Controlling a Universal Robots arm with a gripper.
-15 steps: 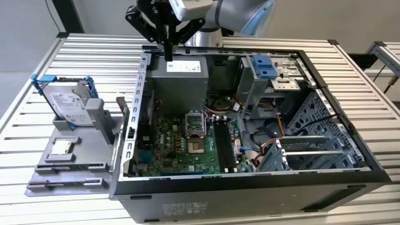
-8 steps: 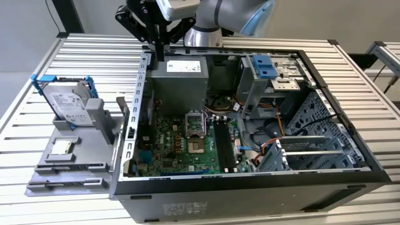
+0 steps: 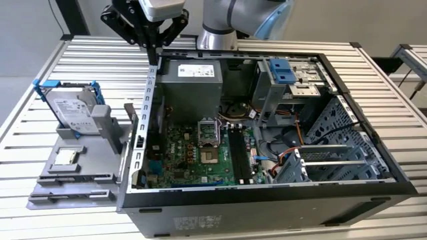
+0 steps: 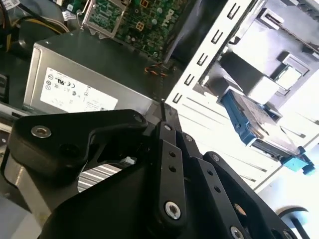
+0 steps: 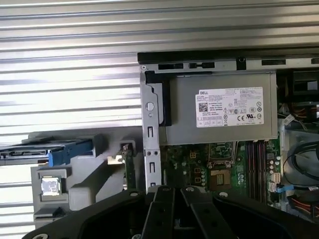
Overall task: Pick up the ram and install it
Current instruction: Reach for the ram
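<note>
Robot gripper (image 3: 155, 47) above an open computer case (image 3: 267, 202); ram (image 5: 128, 169) not yet picked up.
Gripper closed, holding nothing, over the case's rear corner; ram stands on edge in a grey holder (image 3: 73, 176) on the counter (image 3: 40, 75), just outside the case wall, well apart from the gripper; the motherboard's black slots (image 3: 241, 157) look empty; picking and installing appear to remain.

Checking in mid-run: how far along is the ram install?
Nothing looks done yet. The ram appears to stand in the grey fixture outside the case, and the motherboard's black slots look empty. In hand: nothing; the gripper is shut and empty, hovering above the case wall near the power supply. Left: both the pickup and the install.
</note>
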